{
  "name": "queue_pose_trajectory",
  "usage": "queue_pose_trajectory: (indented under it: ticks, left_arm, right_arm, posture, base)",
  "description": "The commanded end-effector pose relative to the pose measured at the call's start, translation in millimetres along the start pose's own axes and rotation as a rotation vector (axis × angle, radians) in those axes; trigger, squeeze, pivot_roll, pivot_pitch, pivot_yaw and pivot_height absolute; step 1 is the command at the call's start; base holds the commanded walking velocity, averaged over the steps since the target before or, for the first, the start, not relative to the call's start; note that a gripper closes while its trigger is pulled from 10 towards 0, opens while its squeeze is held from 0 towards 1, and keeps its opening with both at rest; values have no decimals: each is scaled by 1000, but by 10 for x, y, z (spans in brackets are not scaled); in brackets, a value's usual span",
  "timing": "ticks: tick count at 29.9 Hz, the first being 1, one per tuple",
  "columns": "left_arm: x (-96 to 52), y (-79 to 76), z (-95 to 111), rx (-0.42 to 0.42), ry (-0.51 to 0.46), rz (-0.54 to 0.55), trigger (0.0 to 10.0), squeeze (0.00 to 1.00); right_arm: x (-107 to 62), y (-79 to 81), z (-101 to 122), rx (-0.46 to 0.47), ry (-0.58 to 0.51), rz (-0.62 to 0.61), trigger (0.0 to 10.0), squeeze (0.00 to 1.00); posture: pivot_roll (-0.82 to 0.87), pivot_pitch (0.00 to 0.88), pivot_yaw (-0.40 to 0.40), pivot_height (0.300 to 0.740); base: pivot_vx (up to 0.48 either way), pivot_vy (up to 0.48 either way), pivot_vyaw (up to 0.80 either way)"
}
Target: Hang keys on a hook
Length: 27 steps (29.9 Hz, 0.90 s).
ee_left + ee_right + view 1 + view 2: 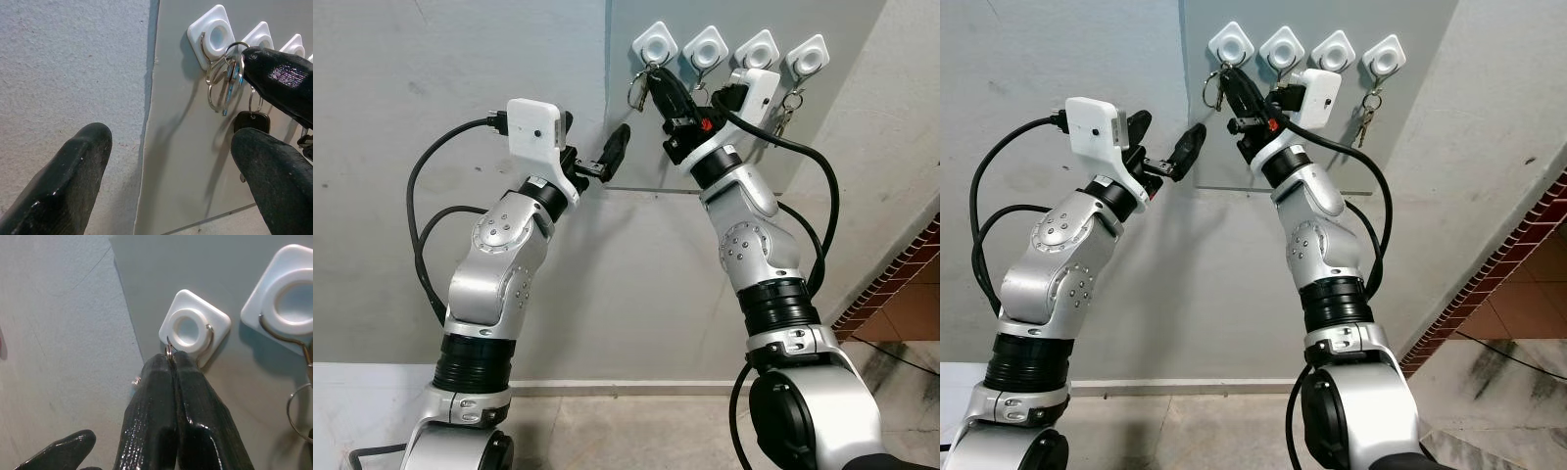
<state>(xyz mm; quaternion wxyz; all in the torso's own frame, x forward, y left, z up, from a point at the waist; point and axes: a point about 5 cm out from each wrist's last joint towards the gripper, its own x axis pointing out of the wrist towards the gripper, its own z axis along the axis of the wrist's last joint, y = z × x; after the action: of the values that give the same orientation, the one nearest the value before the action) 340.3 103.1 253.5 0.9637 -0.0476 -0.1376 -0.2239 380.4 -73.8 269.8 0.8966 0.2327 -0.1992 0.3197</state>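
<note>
Nearest the camera, the 2 silver arms reach up toward a grey wall panel. The left claw hangs below and to the left of the hooks with its fingers spread wide and nothing between them; it is well short of the keys.

Higher up, the right claw is pressed narrow, its 2 fingers pinched together on the ring of the keys. The fingertips sit right at the wire of the leftmost hook, and the ring looks to be already over or touching that wire, with the bunch dangling beneath it against the panel. So the task seems nearly done: the ring is at the hook, and what is left, as I judge it, is to make sure it sits in the bend, let go, and draw the arm back without pulling the bunch off.

Farther along the panel are 3 more white hooks. The second hook carries a dark key fob very close to the right fingers, which could be knocked on the way out. The last hook holds another set of keys.
</note>
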Motion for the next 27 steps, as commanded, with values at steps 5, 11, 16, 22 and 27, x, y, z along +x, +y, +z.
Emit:
queue_pose_trajectory:
  ticks: [5, 11, 16, 22, 27]
  left_arm:
    - [20, -23, 105, 3, -32, -9, 10000, 0]
    - [17, -20, 111, -1, -35, -8, 10000, 0]
    - [19, -9, 124, -5, -38, -6, 10000, 0]
    - [18, -4, 131, -10, -39, -4, 10000, 0]
    - [21, -3, 137, -13, -42, -4, 10000, 0]
  right_arm:
    - [-2, -34, -16, 95, -16, -32, 10000, 0]
    - [-88, -56, -119, 146, 4, -61, 10000, 0]
    - [-166, -56, -203, 172, 19, -81, 10000, 0]
    - [-196, -55, -226, 184, 22, -91, 10000, 0]
    - [-195, -61, -209, 177, 20, -94, 10000, 0]
  posture:
    - [48, 12, -48, 740]
    - [48, 14, -47, 740]
    - [49, 13, -46, 740]
    - [48, 11, -44, 740]
    - [48, 13, -44, 740]
  base:
    - [0, 0, 0]
    - [0, 0, 0]
    - [0, 0, 0]
    - [0, 0, 0]
    - [0, 0, 0]
